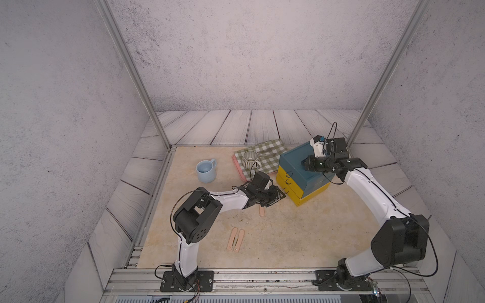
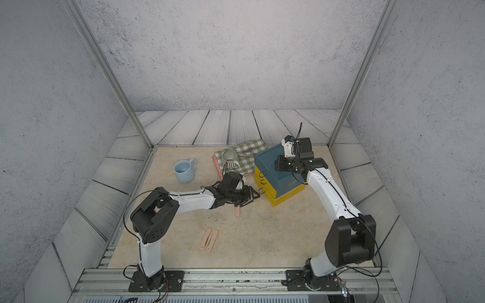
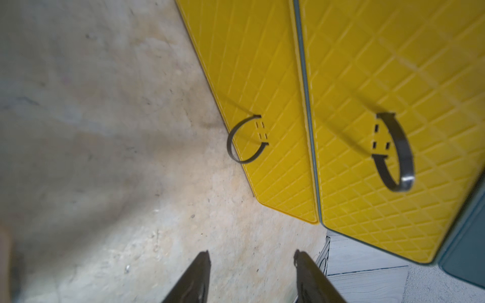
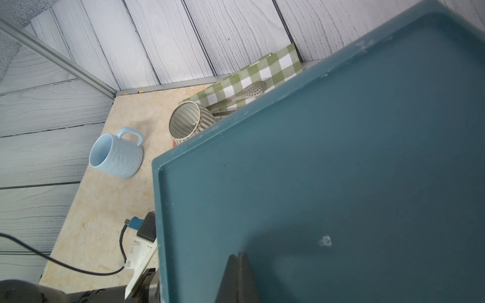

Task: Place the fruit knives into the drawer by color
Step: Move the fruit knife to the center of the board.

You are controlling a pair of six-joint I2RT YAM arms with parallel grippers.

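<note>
Two arms reach over the beige counter (image 1: 301, 236). The right arm (image 1: 367, 189) bends in from the side. The right jaws are clenched on nothing, tips down at the teal top of the chest (image 1: 294, 160); I cannot tell whether they touch it. The chest stands at the counter's far right, just beside the pink tray (image 1: 237, 168).

The left arm (image 1: 231, 200) lies low. The left jaws are released and empty, and face the chest's two yellow drawers (image 3: 249, 65). They are near the bottom ring pull (image 3: 245, 139) but apart from it.

A green checked cloth (image 1: 270, 152) covers the tray, with a striped cup (image 1: 249, 158) and a metal strainer (image 4: 252, 90) on it. A blue mug (image 1: 206, 170) stands upright on the counter, left of the tray.

One pink knife (image 1: 262, 211) lies just beneath the left wrist, partly hidden. Two more pink knives (image 1: 232, 238) (image 1: 239, 240) lie side by side toward the front, well apart from the chest.
</note>
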